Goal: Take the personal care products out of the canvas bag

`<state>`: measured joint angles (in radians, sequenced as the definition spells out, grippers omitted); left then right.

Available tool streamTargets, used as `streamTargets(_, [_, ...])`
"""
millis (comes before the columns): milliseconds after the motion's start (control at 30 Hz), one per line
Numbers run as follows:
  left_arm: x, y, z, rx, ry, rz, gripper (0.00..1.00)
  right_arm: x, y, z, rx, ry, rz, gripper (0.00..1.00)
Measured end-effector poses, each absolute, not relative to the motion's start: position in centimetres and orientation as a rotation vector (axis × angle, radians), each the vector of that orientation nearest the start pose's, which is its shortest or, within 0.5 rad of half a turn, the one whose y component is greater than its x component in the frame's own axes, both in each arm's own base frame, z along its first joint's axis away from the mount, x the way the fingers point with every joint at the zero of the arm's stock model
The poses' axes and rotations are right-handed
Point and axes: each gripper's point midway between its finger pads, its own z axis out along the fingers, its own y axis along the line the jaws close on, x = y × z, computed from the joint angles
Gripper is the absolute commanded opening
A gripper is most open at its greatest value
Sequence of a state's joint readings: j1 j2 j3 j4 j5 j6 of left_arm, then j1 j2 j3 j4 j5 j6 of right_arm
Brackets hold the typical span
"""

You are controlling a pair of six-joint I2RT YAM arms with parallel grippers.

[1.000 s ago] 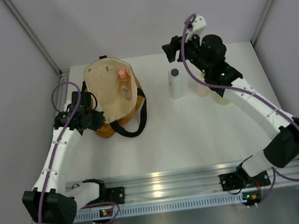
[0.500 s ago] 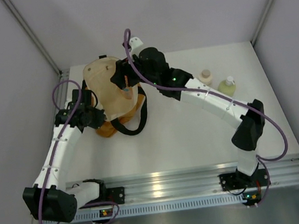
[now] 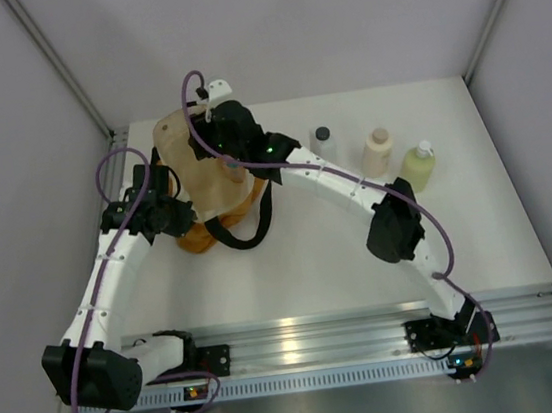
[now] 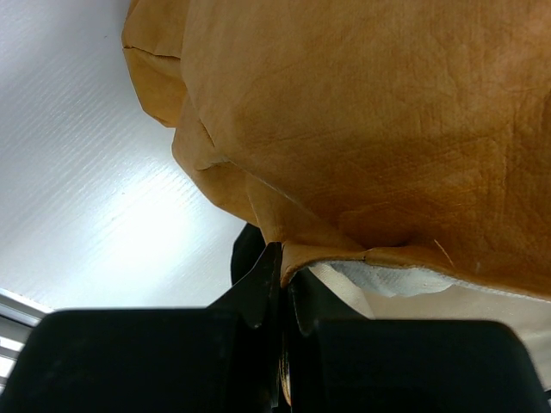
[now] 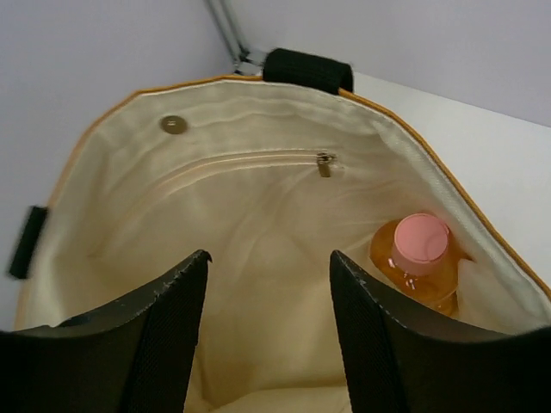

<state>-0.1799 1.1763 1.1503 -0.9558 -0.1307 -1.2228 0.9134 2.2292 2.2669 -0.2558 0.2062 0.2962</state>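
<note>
Right arm [image 3: 332,172] swung over bag [image 5: 258,215] containing orange-pink bottle [image 5: 419,258].

The canvas bag [image 3: 180,148] is mustard-tan with cream lining; the bottle [image 5: 417,265] orange, pink-capped.

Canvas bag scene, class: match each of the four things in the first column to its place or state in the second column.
1. orange bottle with pink cap
2. pale yellow-green pump bottle
3. left gripper
4. right gripper

A. shut on the rim of the canvas bag
B. standing on the table, rightmost of three bottles
C. jaws apart, empty, over the bag's mouth
D. inside the bag, against the cream lining

Pairs: 1-D, 2-B, 3-A, 4-C
</note>
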Motion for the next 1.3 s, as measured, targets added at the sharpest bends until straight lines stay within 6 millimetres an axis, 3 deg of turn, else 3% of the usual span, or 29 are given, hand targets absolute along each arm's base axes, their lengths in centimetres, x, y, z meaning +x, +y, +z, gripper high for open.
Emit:
streamTargets(100, [28.6, -6.8, 19.3, -1.333, 2.214, -0.378, 0.00, 43.8, 51.0, 27.7, -0.375, 1.805, 0.611, 0.53])
streamTargets(267, [28.7, -6.9, 19.3, -1.333, 2.213, -0.380, 0.00, 45.7, 49.8, 25.2, -0.278, 1.832, 0.483, 0.49])
streamTargets(633, [28.8, -6.9, 19.4, -1.338, 2.206, -0.385, 0.00, 47.5, 47.3, 25.5, -0.050, 1.809, 0.377, 0.47])
streamTargets(867, [28.7, -6.9, 19.8, -1.337, 2.189, -0.396, 0.00, 47.9, 47.0, 25.2, 0.017, 1.817, 0.404, 0.48])
streamTargets(1300, [28.5, -6.7, 21.0, -1.339, 2.135, -0.429, 0.00, 49.7, 46.7, 21.6, -0.020, 1.862, 0.365, 0.49])
